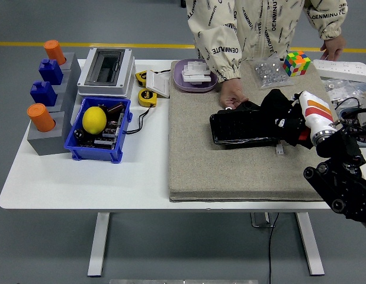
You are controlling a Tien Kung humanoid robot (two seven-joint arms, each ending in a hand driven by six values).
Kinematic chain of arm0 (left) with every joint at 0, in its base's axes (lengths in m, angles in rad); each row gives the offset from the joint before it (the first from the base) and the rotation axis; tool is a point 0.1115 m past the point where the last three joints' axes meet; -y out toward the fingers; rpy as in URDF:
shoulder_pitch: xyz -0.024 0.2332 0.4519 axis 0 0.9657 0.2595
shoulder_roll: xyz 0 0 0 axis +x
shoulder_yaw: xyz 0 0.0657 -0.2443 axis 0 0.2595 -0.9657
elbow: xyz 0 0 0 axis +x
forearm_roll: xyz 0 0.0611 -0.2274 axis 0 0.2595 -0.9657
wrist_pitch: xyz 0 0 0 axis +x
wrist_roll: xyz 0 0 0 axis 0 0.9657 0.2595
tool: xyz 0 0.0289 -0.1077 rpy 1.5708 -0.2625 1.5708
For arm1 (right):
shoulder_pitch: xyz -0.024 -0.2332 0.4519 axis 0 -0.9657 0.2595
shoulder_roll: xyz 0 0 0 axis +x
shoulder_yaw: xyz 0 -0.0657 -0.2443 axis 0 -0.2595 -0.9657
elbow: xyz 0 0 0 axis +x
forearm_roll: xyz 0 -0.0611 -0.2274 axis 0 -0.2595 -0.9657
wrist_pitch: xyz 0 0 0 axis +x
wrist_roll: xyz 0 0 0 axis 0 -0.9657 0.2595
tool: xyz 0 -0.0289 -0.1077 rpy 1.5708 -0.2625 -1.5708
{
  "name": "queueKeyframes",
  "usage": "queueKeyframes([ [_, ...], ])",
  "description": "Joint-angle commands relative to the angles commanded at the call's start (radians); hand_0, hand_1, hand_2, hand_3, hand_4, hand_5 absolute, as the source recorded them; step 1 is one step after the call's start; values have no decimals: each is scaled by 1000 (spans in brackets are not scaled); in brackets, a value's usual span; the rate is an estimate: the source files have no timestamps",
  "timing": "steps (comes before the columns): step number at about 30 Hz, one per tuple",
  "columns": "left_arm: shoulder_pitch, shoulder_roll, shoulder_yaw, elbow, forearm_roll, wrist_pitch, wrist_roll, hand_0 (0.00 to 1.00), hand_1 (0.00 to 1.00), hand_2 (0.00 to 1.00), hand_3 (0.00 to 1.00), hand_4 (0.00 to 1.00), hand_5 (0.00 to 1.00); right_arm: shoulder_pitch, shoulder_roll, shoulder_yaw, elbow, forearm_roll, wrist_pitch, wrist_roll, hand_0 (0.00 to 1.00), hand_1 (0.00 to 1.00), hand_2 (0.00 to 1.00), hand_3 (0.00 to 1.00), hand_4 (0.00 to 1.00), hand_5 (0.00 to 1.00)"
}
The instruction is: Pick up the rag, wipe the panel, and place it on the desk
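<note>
The right robot hand (288, 118) gripped a black rag (276, 108) pressed on the right end of a black panel (239, 128), which lay on a grey mat (230, 171) on the desk (82, 177) while a person's hand (232, 93) steadied its far edge.

mat front (230, 171): free | person's hand (231, 93) at panel (242, 127) far edge | cube (297, 63) behind
</note>
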Motion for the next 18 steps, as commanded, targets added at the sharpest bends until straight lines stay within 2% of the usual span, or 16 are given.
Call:
queueKeyframes([
  [9, 3, -2, 0, 0, 0, 0, 0, 603, 636, 636, 559, 631, 445, -21, -40, 58, -11, -11, 0, -1, 238, 290, 360, 363, 911, 51],
  [18, 3, -1, 4, -1, -1, 0, 0, 602, 636, 637, 560, 632, 447, -30, -47, 82, -16, -16, 0, -1, 239, 290, 360, 364, 911, 51],
])
